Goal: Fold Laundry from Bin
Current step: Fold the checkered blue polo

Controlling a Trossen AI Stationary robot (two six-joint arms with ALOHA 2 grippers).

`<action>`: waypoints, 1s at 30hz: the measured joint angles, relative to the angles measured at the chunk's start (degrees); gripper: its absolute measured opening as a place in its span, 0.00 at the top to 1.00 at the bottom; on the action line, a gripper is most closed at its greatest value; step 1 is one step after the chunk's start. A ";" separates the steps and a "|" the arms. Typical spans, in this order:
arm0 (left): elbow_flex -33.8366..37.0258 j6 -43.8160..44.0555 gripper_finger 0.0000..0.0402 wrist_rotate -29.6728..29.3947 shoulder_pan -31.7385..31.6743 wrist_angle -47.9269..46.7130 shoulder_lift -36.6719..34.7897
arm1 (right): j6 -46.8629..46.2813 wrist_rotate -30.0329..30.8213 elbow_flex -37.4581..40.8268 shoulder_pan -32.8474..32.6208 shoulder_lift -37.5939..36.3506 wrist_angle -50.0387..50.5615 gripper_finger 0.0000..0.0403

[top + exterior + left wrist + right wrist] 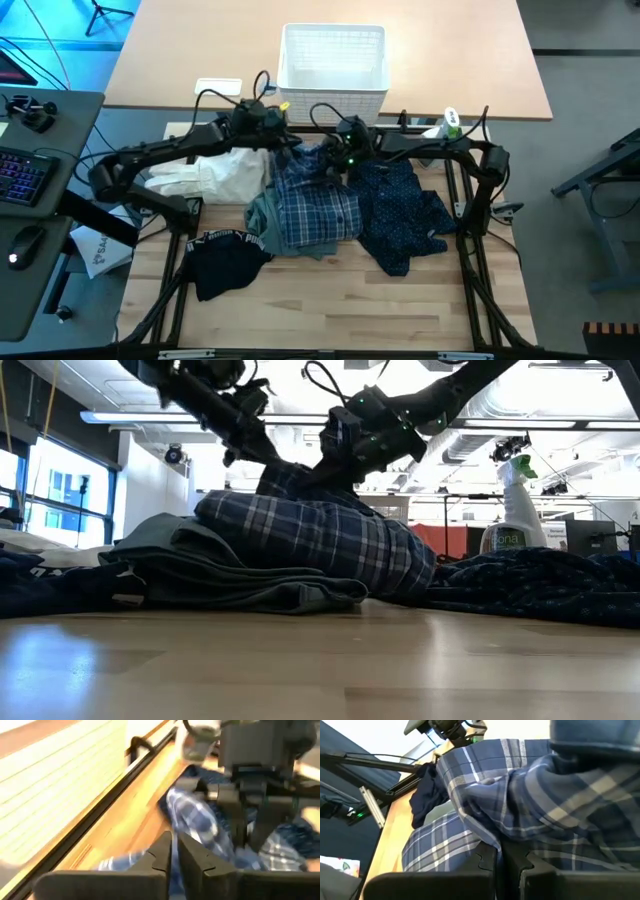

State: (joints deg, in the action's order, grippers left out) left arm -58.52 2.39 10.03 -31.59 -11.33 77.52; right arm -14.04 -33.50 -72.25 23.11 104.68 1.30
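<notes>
High view showed both grippers at the far edge of the plaid shirt [315, 205], just before the white bin [333, 62]. Right gripper [501, 856] was clamped on a shirt fold; left gripper [175, 851] was nearly closed, its grip unclear.

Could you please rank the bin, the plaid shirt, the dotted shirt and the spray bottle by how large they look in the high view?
1. bin
2. plaid shirt and dotted shirt, too alike to separate
3. spray bottle

white "PUMA" on black garment [225, 255]
</notes>
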 joint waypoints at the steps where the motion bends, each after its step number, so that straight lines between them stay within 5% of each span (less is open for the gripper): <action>1: 0.00 -0.58 0.91 2.72 -0.83 1.91 0.76 | 0.00 0.01 0.00 -0.28 0.00 0.03 1.00; 6: -0.02 -3.79 0.75 19.95 -3.95 6.33 4.91 | -1.09 0.95 0.00 -0.78 0.00 0.25 1.00; 10: -0.02 -5.81 0.66 24.14 -4.16 5.81 8.26 | -1.51 1.32 0.00 -0.76 0.00 0.27 1.00; 15: -0.02 -8.24 0.70 20.41 -3.38 3.20 10.82 | -2.69 1.36 0.00 -0.76 0.00 0.31 1.00; 21: -0.02 -13.40 0.97 15.28 -2.55 -0.96 10.94 | -3.93 2.20 0.00 -0.76 0.00 1.98 1.00; 30: 0.04 -19.04 0.99 7.19 -2.29 -7.55 10.97 | -3.85 18.76 0.00 -1.65 0.00 15.52 1.00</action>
State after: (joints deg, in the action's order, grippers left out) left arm -58.48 -16.65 17.21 -33.88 -18.88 88.49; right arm -17.89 -14.73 -72.25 21.46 104.68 16.82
